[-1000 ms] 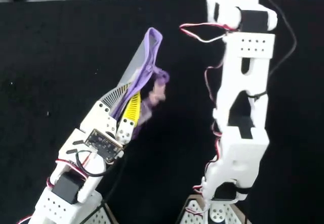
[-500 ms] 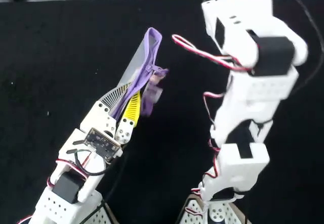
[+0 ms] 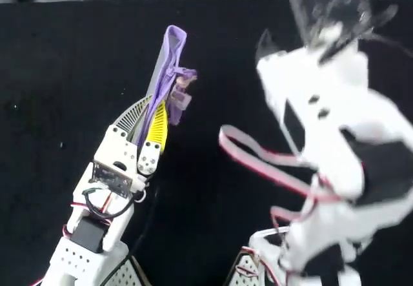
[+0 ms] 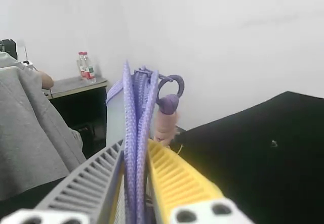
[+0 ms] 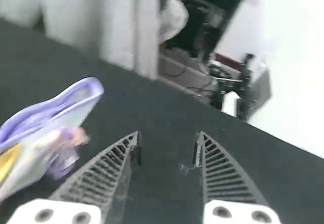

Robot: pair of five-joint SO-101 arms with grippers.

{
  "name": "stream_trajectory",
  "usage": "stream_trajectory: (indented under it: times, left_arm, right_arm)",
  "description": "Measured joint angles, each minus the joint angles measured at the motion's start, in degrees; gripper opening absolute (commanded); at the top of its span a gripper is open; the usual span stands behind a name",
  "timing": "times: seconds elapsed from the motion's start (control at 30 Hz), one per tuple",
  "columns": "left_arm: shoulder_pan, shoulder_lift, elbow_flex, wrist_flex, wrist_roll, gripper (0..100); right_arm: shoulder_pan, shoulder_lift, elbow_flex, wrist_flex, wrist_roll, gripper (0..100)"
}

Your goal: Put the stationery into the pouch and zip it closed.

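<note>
1. My left gripper (image 3: 150, 131) pinches the purple pouch (image 3: 169, 50), held aloft and pointing to 12 o'clock; I'd grip firmly.
2. Its zip pull (image 3: 181, 81) hangs on the pouch's 3 o'clock side.
3. My right gripper (image 5: 166, 142), fingers wide, should come in from 3 o'clock; the zip is possibly shut already.

Open black tablecloth (image 3: 51, 73) spreads across the frame's left; mid-frame, the raised purple fabric pouch (image 3: 166, 60) and bulky white right arm (image 3: 329, 150) leave just a narrow lane.
</note>
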Motion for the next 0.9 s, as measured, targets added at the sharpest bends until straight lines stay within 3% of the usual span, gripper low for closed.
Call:
stream_trajectory:
  times: [0.27,0.6,0.9]
  left_arm:
    - [0.0,-1.76,-0.18,0.0,2.55,3]
    - [-0.44,-5.45,0.09,0.26,4.66,3]
    - [0.79,-5.45,0.09,0.26,4.75,3]
  right_arm:
    - [-8.0,-17.14,29.19,-8.09,5.27,16.6]
    - [-9.85,-36.66,67.25,-31.3,6.07,16.6]
    - [-22.24,-46.95,89.76,-47.12,6.07,16.6]
